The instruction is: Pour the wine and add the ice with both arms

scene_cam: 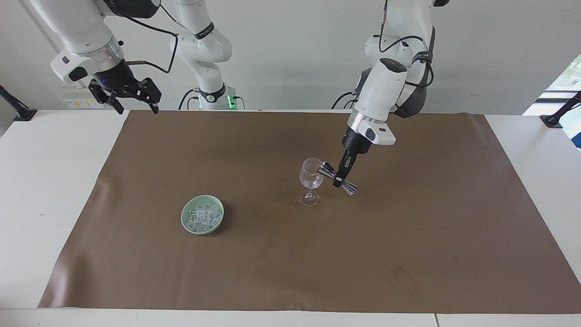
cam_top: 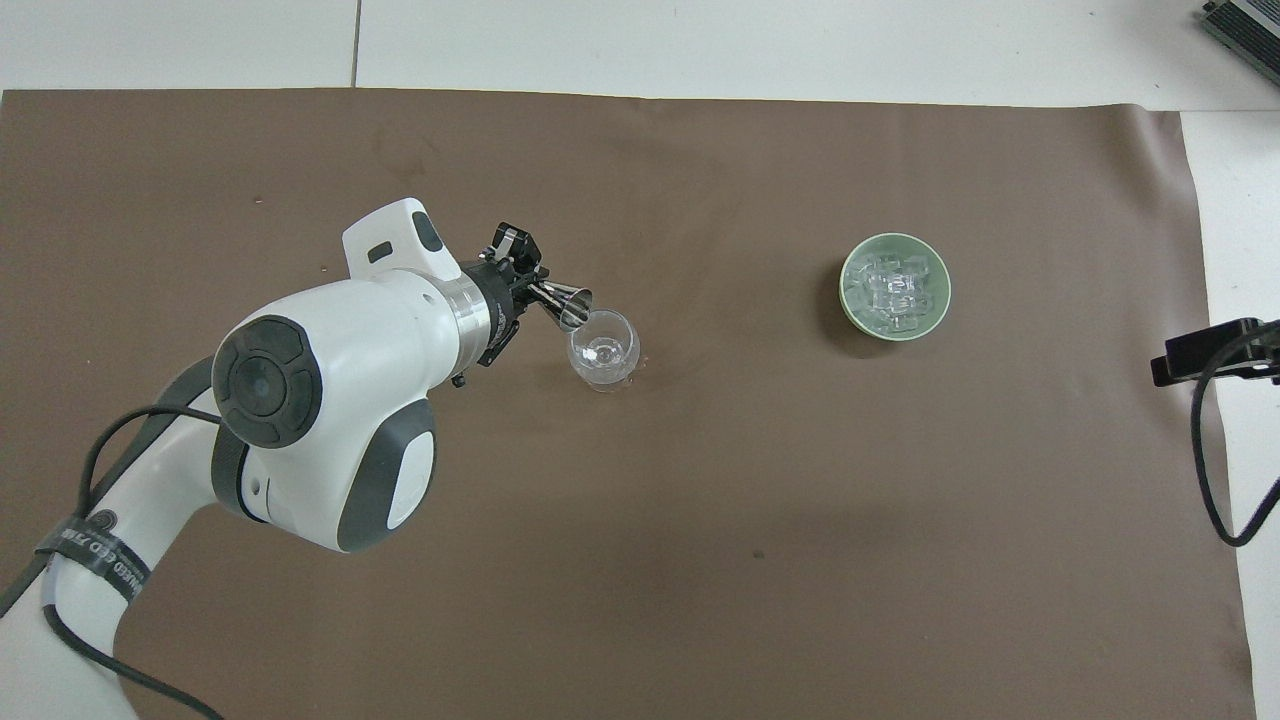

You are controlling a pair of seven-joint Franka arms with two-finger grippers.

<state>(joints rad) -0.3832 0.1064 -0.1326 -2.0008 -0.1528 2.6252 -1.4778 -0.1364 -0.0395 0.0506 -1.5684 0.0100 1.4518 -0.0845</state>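
The small clear glassy ice cubes [scene_cam: 202, 215] lie heaped in a shallow pale green dish [scene_cam: 185, 222] on the brown mat [scene_cam: 408, 254], toward the right arm's end of the counter [scene_cam: 59, 181] and well apart from the glass, so they wait untouched while the pouring goes on. The clear stemmed wine glass [scene_cam: 311, 178] stands upright near the middle of the mat, placed where the left arm can reach it from above. Over its rim hangs a small silver double-cone metal measuring cup [scene_cam: 338, 178], tipped so that one mouth points down into the bowl of the glass; that slant suggests the pour is under way or just finishing. The left tool [scene_cam: 341, 175] is pressed together on the narrow waist of the cup, a hold that lets the wrist tilt it without the cup slipping. In the glass there seems to be a little clear liquid, though I cannot be sure. The right tool [scene_cam: 131, 102] hangs spread wide over the mat's right-hand edge, waiting; I judge its turn comes with the ice
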